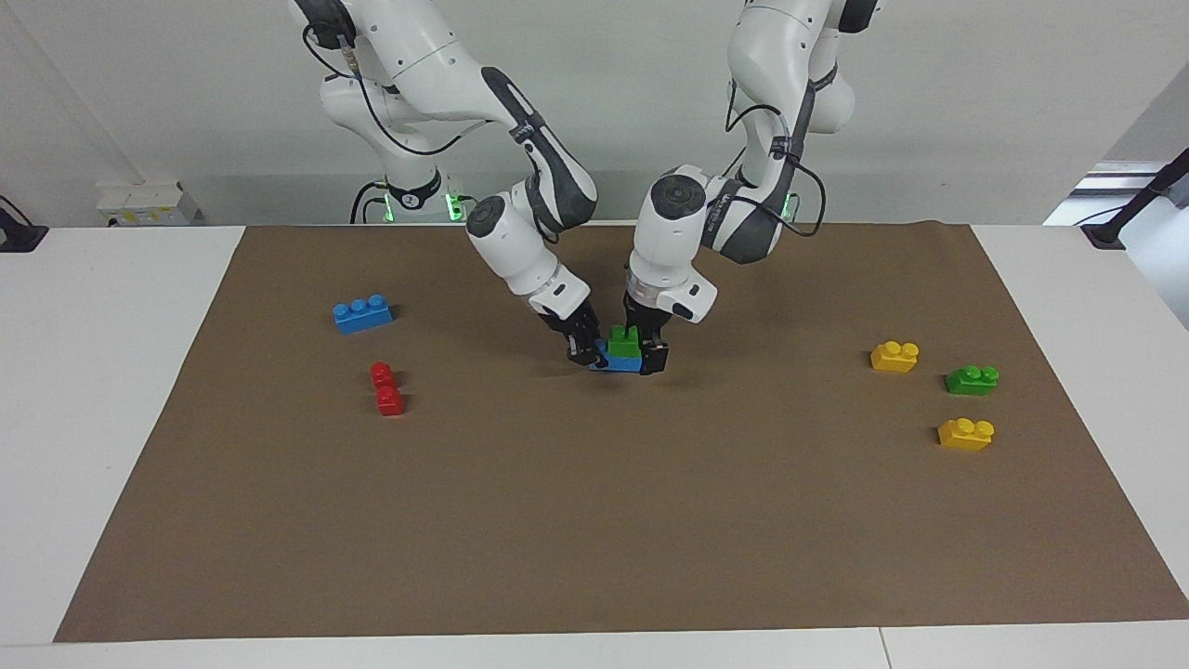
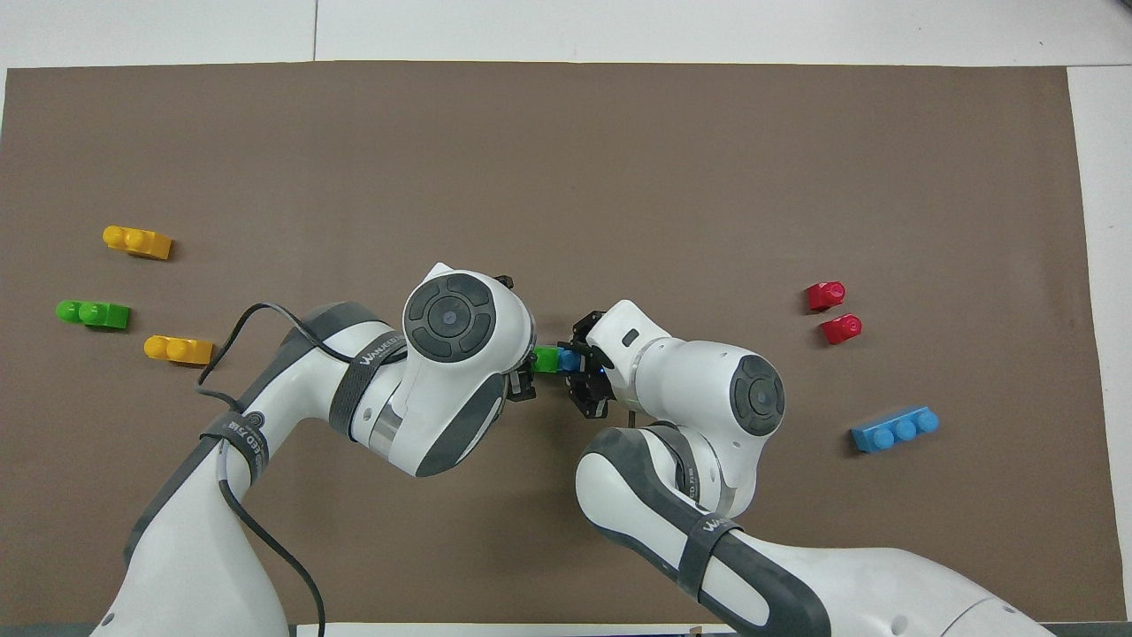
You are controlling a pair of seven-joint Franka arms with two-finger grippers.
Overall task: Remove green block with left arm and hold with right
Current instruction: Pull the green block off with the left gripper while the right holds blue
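1. The right gripper (image 1: 583,354) is pressed together on the end of the blue base brick (image 1: 620,364), low on the brown mat (image 1: 594,520) at mid-table. It bites only a short end of smooth plastic, so a hard upward pull could likely pivot the brick out of the pinch.
2. The green block (image 1: 624,343) sits studded onto that blue base brick. If the stud fit is tight, both bricks may rise together instead of parting.
3. The left gripper (image 1: 645,353) is spread, with a finger on either side of the green block and not yet pinching it. If it closes too low it could catch the blue base brick as well. The two grippers are also very close and could knock each other.
4. Blue three-stud brick (image 1: 362,314), toward the right arm's end: glossy hard plastic, oblong, with round studs.
5. Two red bricks (image 1: 385,388), near it: small, rounded and shiny.
6. The mat: matt, flat, paper-like brown, and likely to give little grip under a sliding brick.
7. Two yellow bricks (image 1: 895,356) and a spare green brick (image 1: 972,379), toward the left arm's end: two-stud, hard and slick.
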